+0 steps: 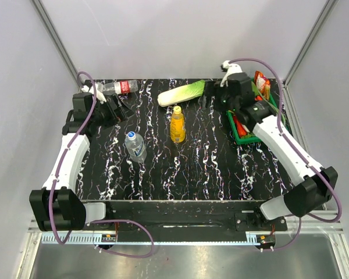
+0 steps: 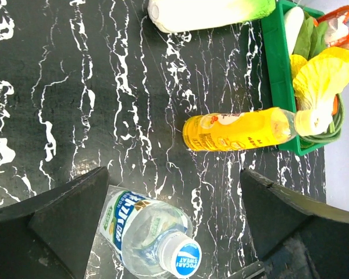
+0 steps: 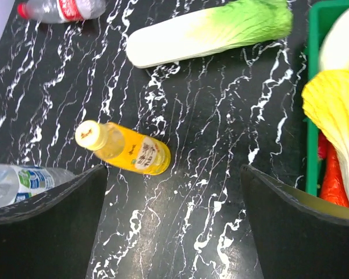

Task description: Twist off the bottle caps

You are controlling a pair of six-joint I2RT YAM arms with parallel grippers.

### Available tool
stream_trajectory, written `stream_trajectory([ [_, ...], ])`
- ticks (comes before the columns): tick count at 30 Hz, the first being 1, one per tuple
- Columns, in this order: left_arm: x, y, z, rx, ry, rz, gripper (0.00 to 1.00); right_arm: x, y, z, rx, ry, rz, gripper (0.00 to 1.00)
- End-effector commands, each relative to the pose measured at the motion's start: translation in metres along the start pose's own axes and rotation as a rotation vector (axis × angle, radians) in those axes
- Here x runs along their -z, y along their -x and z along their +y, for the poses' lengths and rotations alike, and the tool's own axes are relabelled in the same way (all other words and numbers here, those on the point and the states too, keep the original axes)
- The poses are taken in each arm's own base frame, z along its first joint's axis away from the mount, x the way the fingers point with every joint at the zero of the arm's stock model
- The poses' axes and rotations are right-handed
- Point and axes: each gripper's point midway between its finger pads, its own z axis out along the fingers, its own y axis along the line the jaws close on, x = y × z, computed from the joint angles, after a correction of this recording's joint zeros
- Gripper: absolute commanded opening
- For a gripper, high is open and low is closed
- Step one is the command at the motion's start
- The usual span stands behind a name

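The orange-juice bottle (image 1: 177, 127) stands upright mid-table with its yellow cap (image 1: 177, 109) on; it also shows in the left wrist view (image 2: 238, 131) and the right wrist view (image 3: 131, 152). The clear bottle with the blue-white label (image 1: 135, 146) stands to its left, and its white cap (image 2: 185, 257) has a blue top. The red-label bottle (image 1: 119, 87) lies at the back left with its red cap (image 3: 23, 10) on. My left gripper (image 1: 117, 109) is open and empty beside that lying bottle. My right gripper (image 1: 209, 96) is open and empty at the back right.
A toy napa cabbage (image 1: 181, 93) lies at the back, between the grippers. A green basket (image 1: 243, 139) of toy vegetables stands at the right, under my right arm. Grey walls close in the table on three sides.
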Motion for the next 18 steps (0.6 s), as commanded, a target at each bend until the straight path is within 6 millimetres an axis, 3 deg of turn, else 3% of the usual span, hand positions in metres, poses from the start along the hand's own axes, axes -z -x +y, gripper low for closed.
stream_trajectory([
  [1,0.002,0.001,-0.017,-0.031,-0.107,-0.001,0.99,-0.004,0.019,0.036,0.151,0.008,-0.101,1.00],
  [4,0.001,0.000,-0.023,-0.026,-0.152,0.000,0.99,-0.023,0.012,0.063,0.186,0.042,-0.100,1.00],
  [7,0.004,-0.001,-0.031,-0.048,-0.189,0.005,0.99,-0.041,0.003,0.075,0.174,0.067,-0.091,1.00],
  [12,0.013,-0.001,-0.043,-0.102,-0.239,0.000,0.99,-0.062,-0.019,0.092,0.169,0.125,-0.058,0.97],
  [18,0.019,-0.009,-0.044,-0.129,-0.241,0.029,0.99,-0.076,-0.034,0.103,0.157,0.175,-0.047,0.90],
])
